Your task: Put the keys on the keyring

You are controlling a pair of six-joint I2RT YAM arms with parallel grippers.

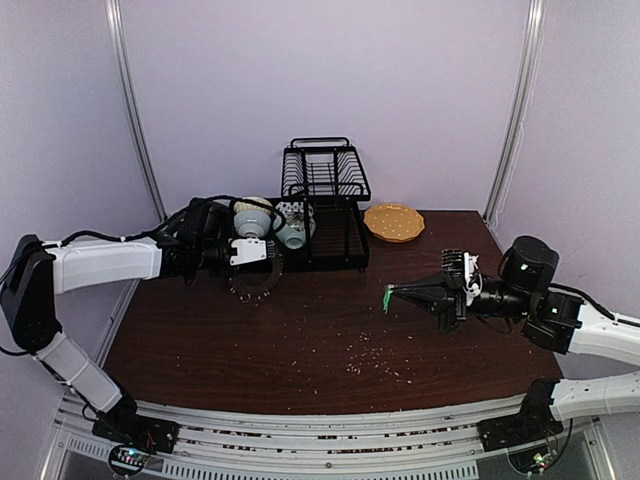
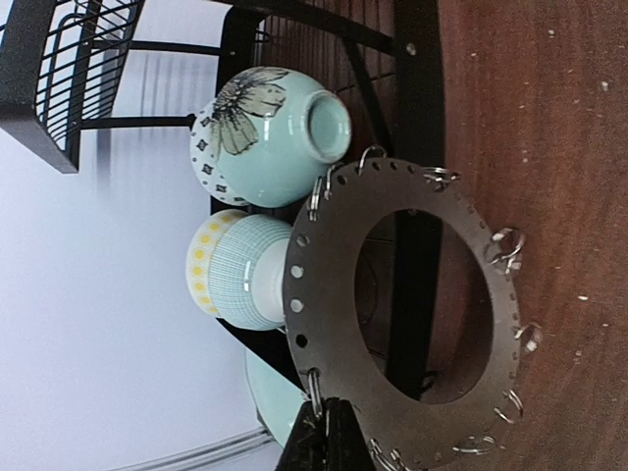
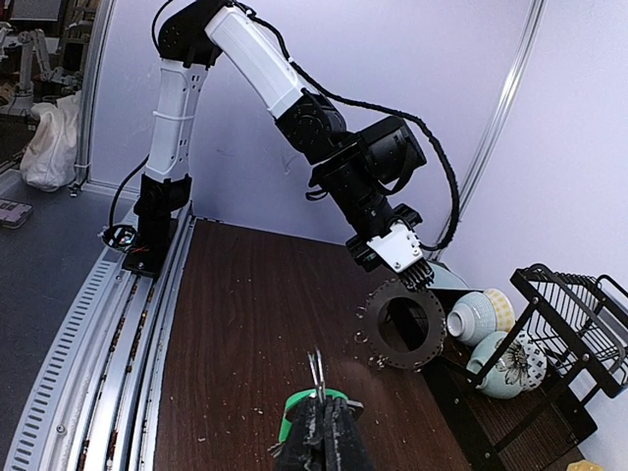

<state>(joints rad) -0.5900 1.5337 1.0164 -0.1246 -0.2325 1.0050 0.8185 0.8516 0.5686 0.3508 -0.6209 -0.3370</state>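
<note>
Green key (image 3: 314,402) pinched by right gripper (image 3: 319,432), keyring (image 2: 319,285) clamped by left gripper (image 2: 329,437), well apart: approach step, next calls for threading onto a loop (image 2: 507,245).

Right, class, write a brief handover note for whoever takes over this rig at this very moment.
Left claw: shut on the keyring at its rim, holding it up beside the rack.
Right claw: shut on the green key, mid-table, well apart from the keyring.
Done: both things gripped.
To do: bring the key across and hook it onto a wire loop.
</note>
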